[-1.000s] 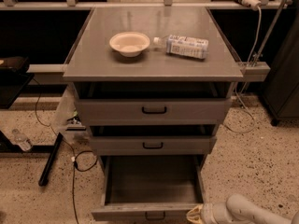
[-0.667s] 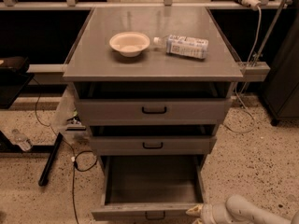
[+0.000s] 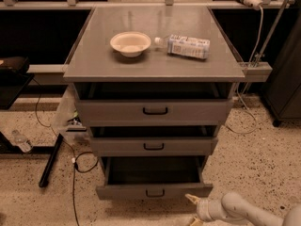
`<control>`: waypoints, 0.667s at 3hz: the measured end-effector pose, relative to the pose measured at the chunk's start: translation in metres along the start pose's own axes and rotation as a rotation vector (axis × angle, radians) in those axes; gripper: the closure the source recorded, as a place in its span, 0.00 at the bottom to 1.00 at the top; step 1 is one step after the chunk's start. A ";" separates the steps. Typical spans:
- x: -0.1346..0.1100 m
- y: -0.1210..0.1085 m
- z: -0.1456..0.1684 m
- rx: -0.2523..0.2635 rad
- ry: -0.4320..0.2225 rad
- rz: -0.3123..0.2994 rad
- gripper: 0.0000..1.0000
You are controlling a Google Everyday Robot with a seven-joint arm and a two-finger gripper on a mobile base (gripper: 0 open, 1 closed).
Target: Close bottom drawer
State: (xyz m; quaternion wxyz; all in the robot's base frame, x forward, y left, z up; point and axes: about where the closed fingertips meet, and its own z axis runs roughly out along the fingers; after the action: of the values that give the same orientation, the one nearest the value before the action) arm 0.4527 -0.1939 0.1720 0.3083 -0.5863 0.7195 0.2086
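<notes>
Since a second ago the bottom drawer (image 3: pixel 154 191) has slid partway in, though its box still stands out beyond the two drawers above, lowest in the cabinet with its front near the floor. On the cabinet top (image 3: pixel 94 65) a bowl (image 3: pixel 130 43) sits left of a lying bottle (image 3: pixel 188 46). Low at the right, the gripper (image 3: pixel 193 210) hangs just below the drawer front's right corner, jaws spread; whether it touches the front I cannot tell.
</notes>
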 end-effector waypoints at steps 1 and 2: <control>-0.003 -0.024 0.017 0.021 0.002 -0.034 0.42; -0.004 -0.071 0.030 0.070 0.025 -0.063 0.65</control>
State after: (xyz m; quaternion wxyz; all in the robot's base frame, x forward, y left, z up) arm 0.5284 -0.1870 0.1575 0.3260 -0.6002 0.7112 0.1660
